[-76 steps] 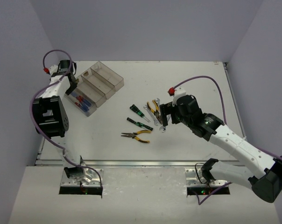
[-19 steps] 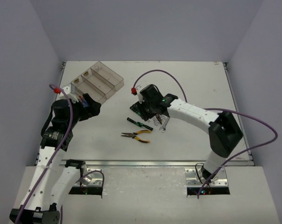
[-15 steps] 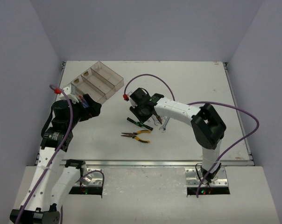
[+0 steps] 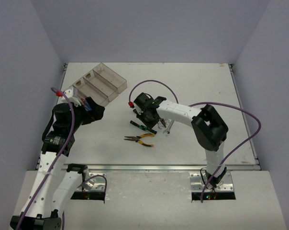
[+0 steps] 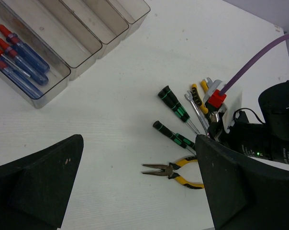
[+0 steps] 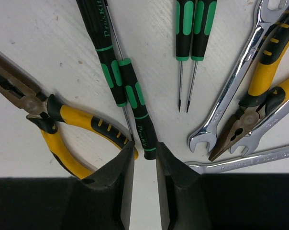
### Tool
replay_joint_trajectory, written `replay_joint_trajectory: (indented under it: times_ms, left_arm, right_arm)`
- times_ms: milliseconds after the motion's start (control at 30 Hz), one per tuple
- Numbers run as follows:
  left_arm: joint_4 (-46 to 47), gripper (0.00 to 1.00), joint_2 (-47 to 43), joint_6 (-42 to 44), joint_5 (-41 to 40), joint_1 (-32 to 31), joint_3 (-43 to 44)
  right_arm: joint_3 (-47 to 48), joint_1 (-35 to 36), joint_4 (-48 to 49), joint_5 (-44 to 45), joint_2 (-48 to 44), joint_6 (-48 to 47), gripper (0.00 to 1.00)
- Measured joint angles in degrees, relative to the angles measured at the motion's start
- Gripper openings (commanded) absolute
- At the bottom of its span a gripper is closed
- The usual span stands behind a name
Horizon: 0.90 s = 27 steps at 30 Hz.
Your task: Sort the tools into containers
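Observation:
The containers [image 4: 100, 82] are a row of clear bins at the back left; the nearest bin [image 5: 53, 88] holds red and blue screwdrivers [image 5: 21, 58]. The other tools lie mid-table: green-black screwdrivers [image 4: 143, 126], long-nose pliers [image 4: 140, 139], wrenches [image 6: 230, 91] and a second pair of pliers [image 6: 259, 88]. My right gripper [image 6: 145, 151] is down on the table, its jaws drawn in on the butt end of one green-black screwdriver [image 6: 135, 103]. My left gripper [image 5: 139, 187] hangs wide open and holds nothing, next to the bins [image 4: 89, 110].
Another green-black screwdriver [image 6: 105, 52] lies crossed against the gripped one, its shaft by my left fingertip [image 6: 127, 151]. Two slim screwdrivers [image 6: 192, 28] lie just beyond. The yellow pliers handle [image 6: 82, 122] nearly touches that finger. The right arm's purple cable [image 4: 156, 84] loops above the tools.
My right gripper swung left from the wrenches to the screwdrivers, came down and narrowed its jaws around a handle. My left arm drew back from the bins earlier and has since held still.

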Motion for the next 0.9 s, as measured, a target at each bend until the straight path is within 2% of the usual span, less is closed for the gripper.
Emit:
replay_joint_trajectory:
  times_ms: [267,400,633,900]
  left_arm:
    - [0.0,1.0,0.2,0.1,0.7,0.0,0.0]
    - [0.0,1.0,0.3,0.2,1.0,0.0,0.0]
    - [0.2,1.0,0.3,0.2,1.3,0.0,0.0]
    - [0.4,1.0,0.3,0.2,1.7,0.0,0.0]
  right_arm:
    - [-1.1,-1.0,0.1,-1.5,2.9,-0.3,0.24]
    - [-1.7,-1.4,0.5,-1.9,4.3,-0.4,0.21]
    - [-1.8,-1.8,0.8,-2.8,4.6,-0.4,0.02]
    - [-2.3,-1.8,-0.1,-3.1,1.3,0.9,0.0]
